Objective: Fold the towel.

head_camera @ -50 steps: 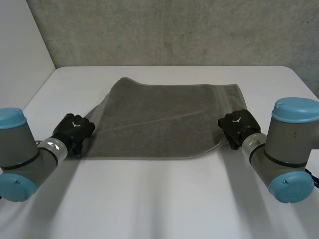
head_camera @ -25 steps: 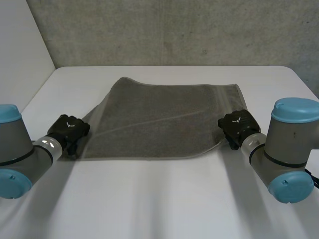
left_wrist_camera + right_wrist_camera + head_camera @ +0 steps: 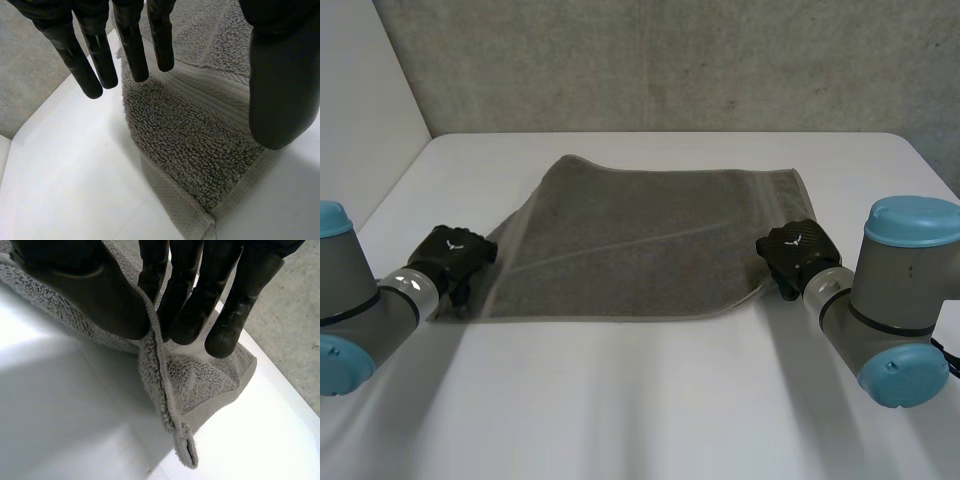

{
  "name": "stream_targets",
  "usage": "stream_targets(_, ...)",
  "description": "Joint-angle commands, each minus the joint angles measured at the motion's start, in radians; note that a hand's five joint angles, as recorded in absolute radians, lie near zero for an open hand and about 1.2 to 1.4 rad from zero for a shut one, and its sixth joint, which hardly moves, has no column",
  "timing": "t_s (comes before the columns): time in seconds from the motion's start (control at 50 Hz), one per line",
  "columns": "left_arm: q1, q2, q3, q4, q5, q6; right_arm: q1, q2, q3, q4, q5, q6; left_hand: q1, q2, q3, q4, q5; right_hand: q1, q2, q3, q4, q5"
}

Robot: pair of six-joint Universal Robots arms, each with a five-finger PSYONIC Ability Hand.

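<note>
A grey towel [image 3: 640, 240] lies spread flat on the white table [image 3: 650, 400]. My left hand [image 3: 455, 262] hovers at the towel's near left corner. In the left wrist view its fingers [image 3: 132, 47] hang straight and apart from the thumb [image 3: 280, 75], above the towel's corner [image 3: 200, 150], holding nothing. My right hand [image 3: 795, 252] is at the towel's near right corner. In the right wrist view its thumb [image 3: 90, 285] and fingers [image 3: 195, 295] pinch the towel's edge [image 3: 160, 375], which is lifted off the table there.
A grey wall [image 3: 660, 60] runs behind the table's far edge. Bare white tabletop extends in front of the towel towards me and on both sides of it.
My left hand has opened its fingers wider and moved to the left. The right hand has stayed in place.
</note>
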Motion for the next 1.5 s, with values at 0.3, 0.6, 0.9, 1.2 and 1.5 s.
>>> stream_targets(0.3, 0.000, -0.015, 0.018, -0.042, -0.003, 0.002, 0.001, 0.013, -0.003, 0.000, 0.000, -0.001, -0.156, -0.140, -0.132, -0.158, -0.292, 0.051, 0.074, 0.057, 0.055, 0.053)
stream_targets(0.6, -0.002, -0.066, 0.046, -0.036, 0.002, 0.008, 0.000, 0.013, -0.005, 0.000, 0.000, -0.001, -0.136, -0.119, -0.112, -0.137, -0.272, 0.051, 0.074, 0.057, 0.055, 0.053)
stream_targets(0.9, -0.002, -0.110, 0.118, -0.034, -0.003, 0.004, 0.000, 0.013, -0.005, -0.002, 0.000, -0.009, -0.063, -0.046, -0.039, -0.064, -0.198, 0.051, 0.074, 0.057, 0.055, 0.053)
stream_targets(1.2, -0.003, -0.129, 0.164, -0.034, -0.003, -0.004, 0.000, 0.015, -0.005, 0.000, 0.000, -0.009, 0.076, 0.092, 0.099, 0.074, -0.060, 0.051, 0.074, 0.057, 0.055, 0.053)
stream_targets(1.5, -0.003, -0.118, 0.163, 0.006, -0.005, -0.044, -0.003, 0.021, -0.014, -0.002, 0.002, -0.011, 0.351, 0.367, 0.375, 0.349, 0.215, 0.051, 0.074, 0.057, 0.055, 0.053)
